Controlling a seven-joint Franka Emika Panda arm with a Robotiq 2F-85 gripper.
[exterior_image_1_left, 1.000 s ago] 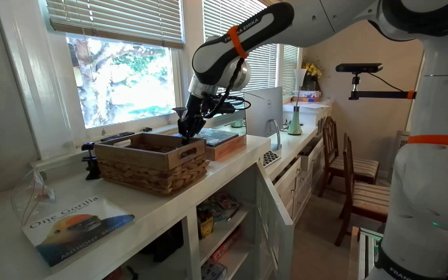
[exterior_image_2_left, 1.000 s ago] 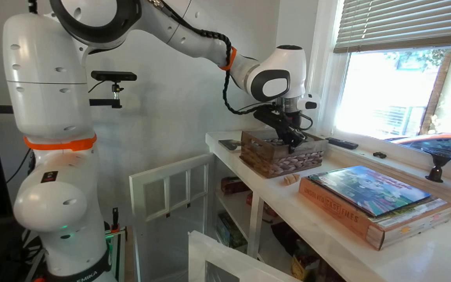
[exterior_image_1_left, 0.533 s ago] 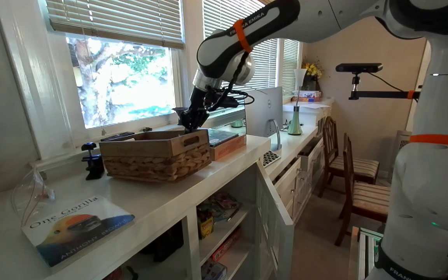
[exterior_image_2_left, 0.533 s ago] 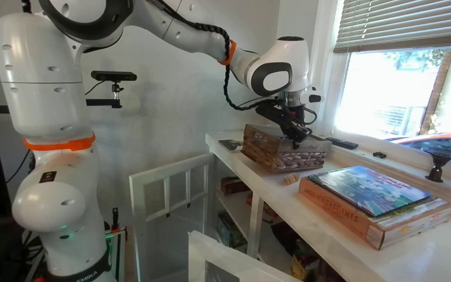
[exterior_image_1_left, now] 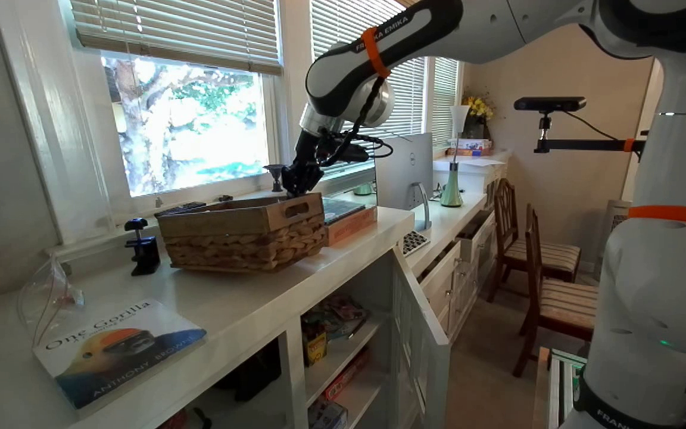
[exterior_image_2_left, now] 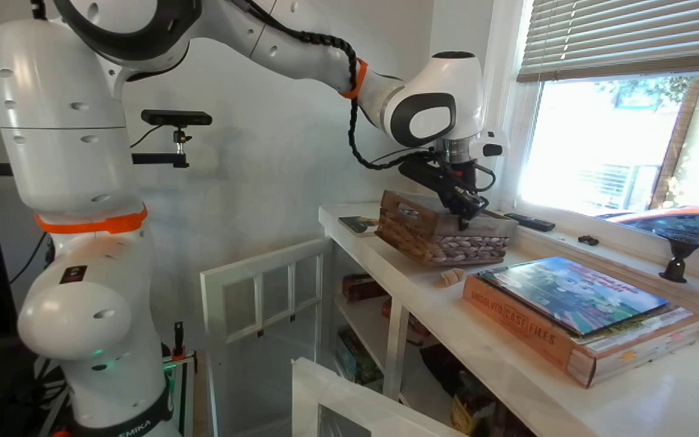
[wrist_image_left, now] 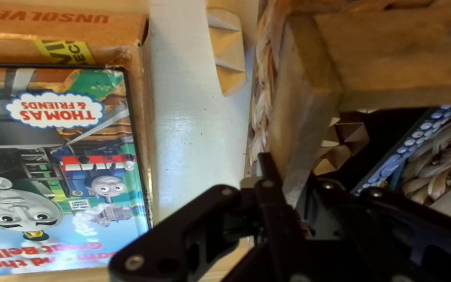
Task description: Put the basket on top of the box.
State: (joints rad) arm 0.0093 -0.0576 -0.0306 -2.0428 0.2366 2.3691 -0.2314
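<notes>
The brown wicker basket [exterior_image_1_left: 242,235] has a wooden rim and several things inside, seen in the wrist view. My gripper [wrist_image_left: 293,182] is shut on the wall at its end facing the box, one finger outside and one inside. That end is raised, so the basket stands tilted over the counter; whether the far end touches the counter I cannot tell. In an exterior view my gripper [exterior_image_2_left: 463,222] reaches down to that rim. The box [exterior_image_2_left: 510,312] lies flat beside the basket, orange-brown at the side, with a teal-blue Thomas case [wrist_image_left: 61,164] on top.
A small tan piece [exterior_image_2_left: 451,277] lies on the counter between basket and box. A black clamp [exterior_image_1_left: 143,250], a plastic bag [exterior_image_1_left: 51,298] and a picture book [exterior_image_1_left: 119,351] are on the basket's far side. A cabinet door [exterior_image_1_left: 417,333] hangs open below the counter.
My gripper has risen and moved toward the box, bringing the basket along. The basket's gripped end has lifted and the basket now tilts. The box has not moved.
</notes>
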